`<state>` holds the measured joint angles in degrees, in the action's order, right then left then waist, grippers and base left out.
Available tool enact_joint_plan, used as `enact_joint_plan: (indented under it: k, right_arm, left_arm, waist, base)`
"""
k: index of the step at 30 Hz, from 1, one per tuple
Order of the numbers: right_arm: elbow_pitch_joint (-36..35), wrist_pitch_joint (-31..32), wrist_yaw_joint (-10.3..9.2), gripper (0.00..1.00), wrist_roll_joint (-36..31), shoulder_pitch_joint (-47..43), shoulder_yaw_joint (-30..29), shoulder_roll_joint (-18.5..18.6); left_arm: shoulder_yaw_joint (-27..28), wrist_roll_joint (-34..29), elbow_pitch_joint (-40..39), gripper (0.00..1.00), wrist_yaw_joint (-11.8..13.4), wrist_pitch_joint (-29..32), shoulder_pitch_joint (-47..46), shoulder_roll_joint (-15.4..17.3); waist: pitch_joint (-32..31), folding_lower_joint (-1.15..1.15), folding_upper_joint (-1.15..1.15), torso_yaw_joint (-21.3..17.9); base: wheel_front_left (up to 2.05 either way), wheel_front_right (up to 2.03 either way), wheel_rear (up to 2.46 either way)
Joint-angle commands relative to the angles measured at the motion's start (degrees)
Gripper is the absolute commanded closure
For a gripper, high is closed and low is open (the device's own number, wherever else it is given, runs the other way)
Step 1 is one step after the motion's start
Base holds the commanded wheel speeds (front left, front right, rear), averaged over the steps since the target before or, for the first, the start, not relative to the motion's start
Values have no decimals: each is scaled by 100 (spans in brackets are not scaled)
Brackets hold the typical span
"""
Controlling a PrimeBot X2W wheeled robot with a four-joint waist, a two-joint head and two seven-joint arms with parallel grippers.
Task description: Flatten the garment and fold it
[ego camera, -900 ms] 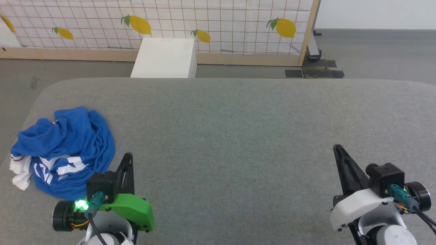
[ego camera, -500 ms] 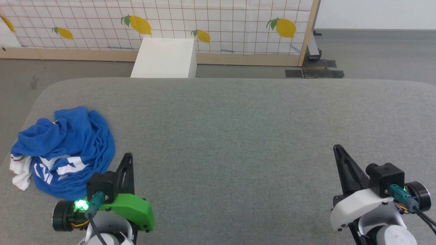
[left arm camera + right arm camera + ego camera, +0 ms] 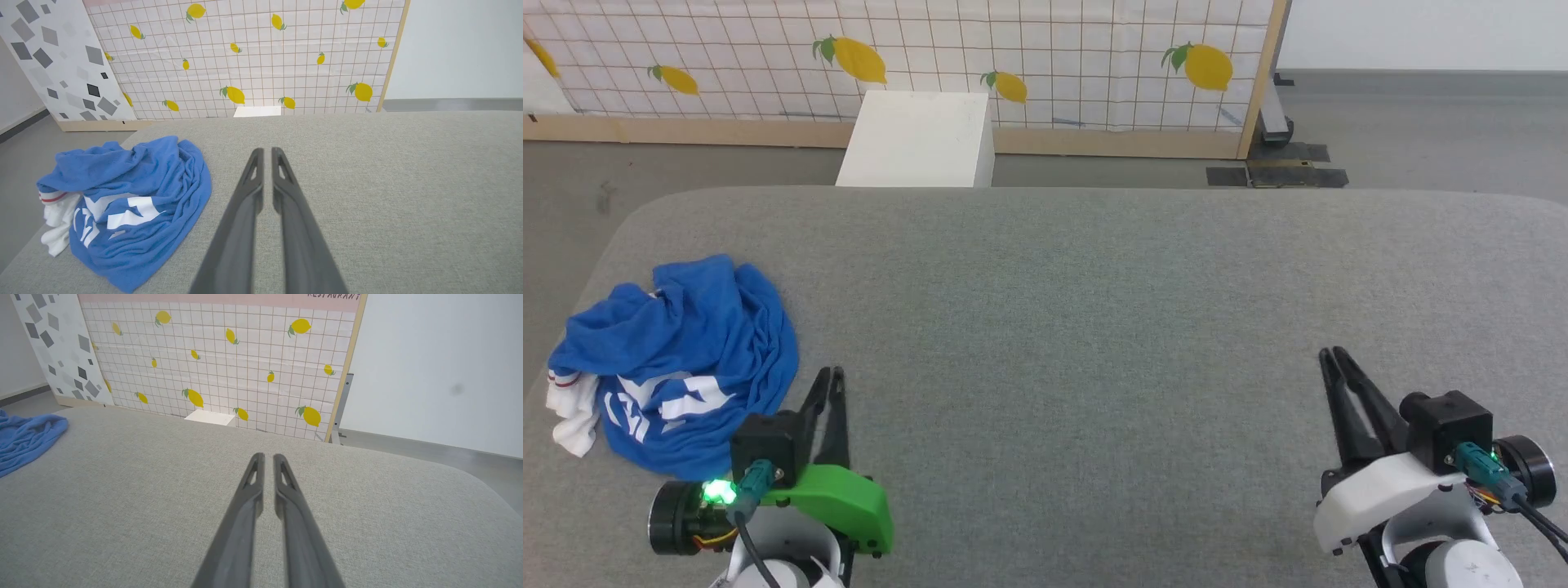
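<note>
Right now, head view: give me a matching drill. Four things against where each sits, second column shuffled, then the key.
Things:
1. garment
2. left claw
3. right claw
4. white box

Places:
A. on the floor beyond the far edge of the grey surface
B. crumpled in a heap near the surface's left edge
C. over bare surface, lower right
D. beside the blue heap, on its right

Pairs: 1-B, 2-D, 3-C, 4-A

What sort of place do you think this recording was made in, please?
Probably a robot test room staged as a set, not a real home: free-standing lemon-print backdrop panels in wooden frames, a grey fabric-covered work surface holding a crumpled blue garment, and bare grey floor.
</note>
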<state>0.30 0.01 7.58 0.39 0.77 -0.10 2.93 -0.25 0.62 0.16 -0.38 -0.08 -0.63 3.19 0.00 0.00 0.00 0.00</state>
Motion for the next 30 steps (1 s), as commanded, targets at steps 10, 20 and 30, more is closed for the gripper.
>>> enact_joint_plan:
  k: [10,20,30]
  right_arm:
    - [89,-91,-1,0,125,-41,-30,0]
    - [173,-210,-1,0,260,-87,-63,-1]
    - [257,-327,-2,0,398,-123,-70,-1]
  left_arm:
    - [-61,77,88,0,20,-90,-11,-2]
    - [-87,175,180,0,67,-208,-28,-4]
    - [-68,246,246,0,99,-325,-19,-7]
  waist:
    - [0,0,0,-1]
    - [-4,0,0,54]
    - [-3,0,0,263]
  base:
    - [0,0,0]
    - [0,0,0]
    - [0,0,0]
